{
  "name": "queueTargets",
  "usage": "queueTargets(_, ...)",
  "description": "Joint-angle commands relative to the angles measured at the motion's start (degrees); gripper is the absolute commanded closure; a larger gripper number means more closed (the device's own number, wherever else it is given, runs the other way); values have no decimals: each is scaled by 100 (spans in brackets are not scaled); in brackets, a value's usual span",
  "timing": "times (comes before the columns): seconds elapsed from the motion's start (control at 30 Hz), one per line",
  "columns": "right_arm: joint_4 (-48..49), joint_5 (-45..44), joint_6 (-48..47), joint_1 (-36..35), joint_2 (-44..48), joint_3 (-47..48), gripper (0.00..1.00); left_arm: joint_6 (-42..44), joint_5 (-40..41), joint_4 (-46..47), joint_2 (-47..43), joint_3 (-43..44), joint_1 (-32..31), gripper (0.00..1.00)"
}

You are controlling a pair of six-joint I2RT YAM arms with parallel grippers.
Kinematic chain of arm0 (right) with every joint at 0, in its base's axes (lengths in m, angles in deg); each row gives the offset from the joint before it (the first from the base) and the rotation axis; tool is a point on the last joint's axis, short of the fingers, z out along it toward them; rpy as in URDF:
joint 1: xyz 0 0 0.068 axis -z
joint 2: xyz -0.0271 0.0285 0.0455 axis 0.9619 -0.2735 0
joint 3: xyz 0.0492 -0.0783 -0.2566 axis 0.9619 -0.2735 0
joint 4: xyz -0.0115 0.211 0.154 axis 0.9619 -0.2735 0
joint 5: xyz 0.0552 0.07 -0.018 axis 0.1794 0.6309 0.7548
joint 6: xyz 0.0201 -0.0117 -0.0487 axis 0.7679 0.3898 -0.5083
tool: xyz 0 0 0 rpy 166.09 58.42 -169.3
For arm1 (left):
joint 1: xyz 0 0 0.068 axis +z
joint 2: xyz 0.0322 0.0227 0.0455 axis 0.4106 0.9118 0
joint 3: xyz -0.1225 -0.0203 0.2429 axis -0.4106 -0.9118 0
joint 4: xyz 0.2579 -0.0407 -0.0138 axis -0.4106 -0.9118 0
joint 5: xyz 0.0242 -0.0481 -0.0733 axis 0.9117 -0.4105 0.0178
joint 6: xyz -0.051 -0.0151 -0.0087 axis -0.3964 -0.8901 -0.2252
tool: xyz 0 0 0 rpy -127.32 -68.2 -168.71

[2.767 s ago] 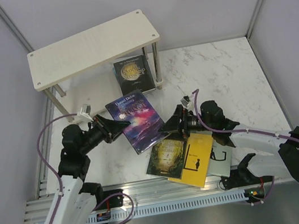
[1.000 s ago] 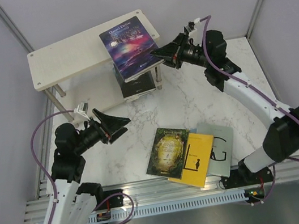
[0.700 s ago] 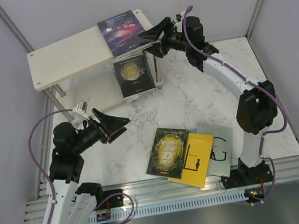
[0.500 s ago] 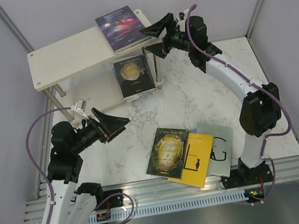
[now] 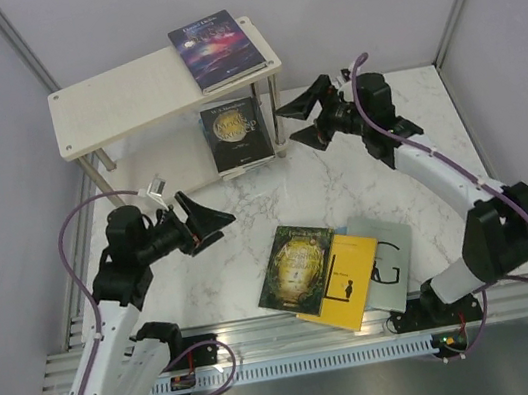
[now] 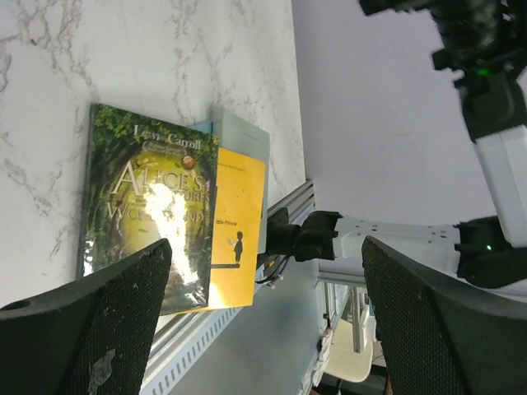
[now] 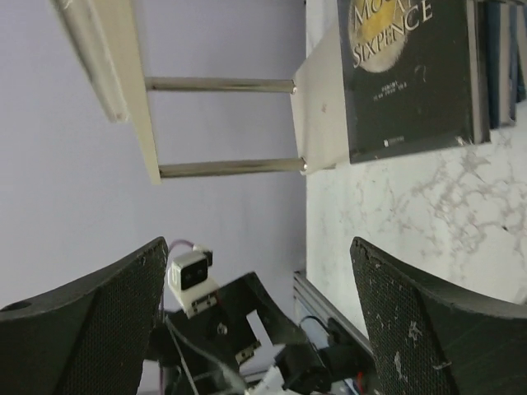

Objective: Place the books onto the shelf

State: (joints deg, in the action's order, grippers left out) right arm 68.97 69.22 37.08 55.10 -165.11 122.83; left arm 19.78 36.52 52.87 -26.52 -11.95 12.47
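Our right gripper (image 5: 298, 123) hangs spread, empty; the purple book (image 5: 219, 48) above it sits at the shelf's (image 5: 117, 105) end, where a brush could knock it off. Our left gripper (image 5: 213, 230), spread, faces 3 overlapping books (image 5: 298, 268).

Marble bench (image 5: 396, 135) carries the shelf (image 5: 126, 99) at far left. Near the front edge is a fanned pile: green-gold forest book (image 5: 296, 268) overlapping the yellow book (image 5: 349, 280), w/ the grey-green "G" book (image 5: 388, 258) on the right. Shelf's top board holds the purple galaxy book (image 5: 219, 48) at its right end; the lower board holds the dark book (image 5: 236, 133) w/ gold lettering, poss. stacked on others.
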Motion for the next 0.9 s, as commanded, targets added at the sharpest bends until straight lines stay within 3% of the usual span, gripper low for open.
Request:
queueTargets(0.0, -954, -101, -1263, 57, 1025, -464, 5, 458, 48, -222, 245, -338, -10, 3)
queueTargets(0.17, -2448, -487, -2019, 4, 2036, -1502, 7, 756, 171, -12, 983, -751, -62, 3)
queueTargets(0.33, -2776, -1015, -1924, -601, 2678, -2725, 8, 1056, 13, 1057, 2318, -1217, -220, 4)
queueTargets(0.47, -3250, -1866, -1696, -1348, 2565, -2937, 8, 1117, 91, 1614, 3617, -1157, -711, 4)
queueTargets(0.67, -4234, -2491, -1599, -1674, 2239, -2928, 8, 688, 206, 2772, 4684, -1253, -1459, 5)
queueTargets(0.8, -4218, -2466, -1388, -1797, 2327, -3243, 8, 459, 118, 3475, 5255, -1481, -1784, 5)
queueTargets(0.87, -3771, -2265, -1222, -1815, 2310, -3672, 8, 319, -4, 3740, 5423, -1631, -1890, 5)
